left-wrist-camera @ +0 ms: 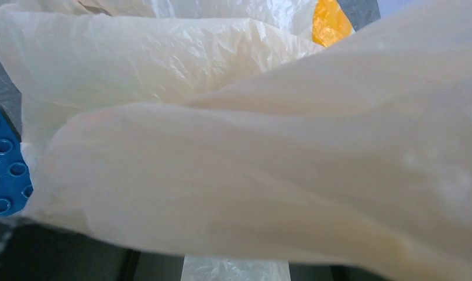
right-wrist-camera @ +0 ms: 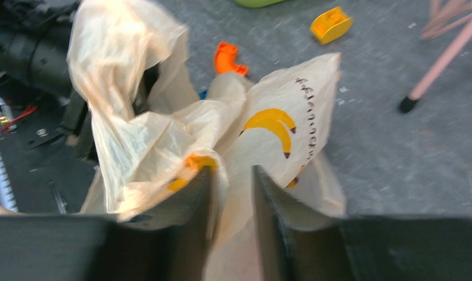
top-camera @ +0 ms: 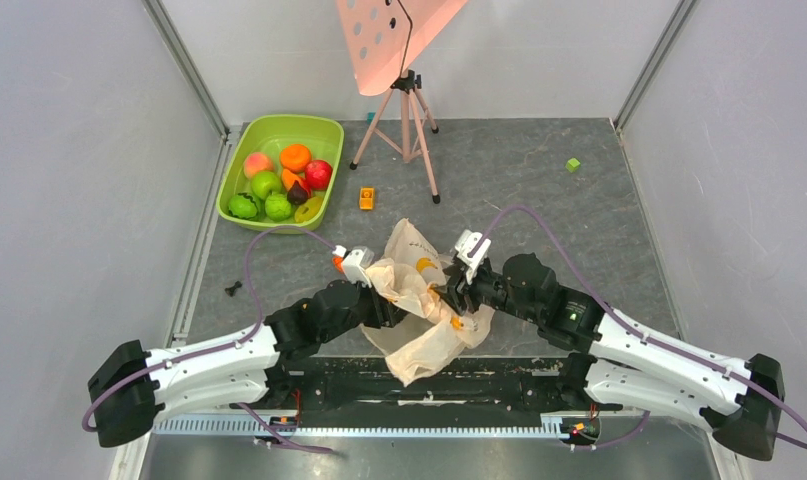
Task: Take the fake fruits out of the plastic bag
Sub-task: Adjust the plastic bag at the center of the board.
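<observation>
Top view: plastic bag at centre, bunched between 2 grippers. Right gripper jaws parted around bag film; left gripper jaws hidden, state undeterminable. Fake fruits fill green tub, 10 o'clock.

Nothing legible is showing anywhere. The bag is carrying a column of small dark print beside a yellow crescent (blur is smearing it), and no letter is coming through.

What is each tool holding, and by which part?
The thin translucent peach plastic bag hangs raised at the left tool, seemingly by its rim, grip hidden. The right tool has jaws standing apart around a fold, no firm hold.
</observation>
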Available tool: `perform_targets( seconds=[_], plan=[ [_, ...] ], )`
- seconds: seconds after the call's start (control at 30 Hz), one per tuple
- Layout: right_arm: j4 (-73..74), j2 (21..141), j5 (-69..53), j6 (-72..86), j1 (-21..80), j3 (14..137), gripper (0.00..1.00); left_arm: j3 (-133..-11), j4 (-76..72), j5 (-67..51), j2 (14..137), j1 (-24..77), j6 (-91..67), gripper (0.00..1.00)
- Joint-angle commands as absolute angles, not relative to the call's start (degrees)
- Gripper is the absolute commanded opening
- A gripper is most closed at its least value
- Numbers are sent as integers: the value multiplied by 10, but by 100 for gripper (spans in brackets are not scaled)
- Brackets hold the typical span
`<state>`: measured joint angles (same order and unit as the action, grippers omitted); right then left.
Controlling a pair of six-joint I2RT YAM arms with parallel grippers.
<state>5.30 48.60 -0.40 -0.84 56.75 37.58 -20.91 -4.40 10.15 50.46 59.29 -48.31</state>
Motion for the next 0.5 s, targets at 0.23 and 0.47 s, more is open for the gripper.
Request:
perform_targets(
  seconds=[0.23, 0.47],
  plan=[
    [136, 433, 40, -1, 582, 493, 74, -225, -92, 138, 560, 598, -464, 62],
    [180, 484, 41, 35, 660, 578, 73, -220, -98, 149, 549, 598, -473, 64]
  ],
)
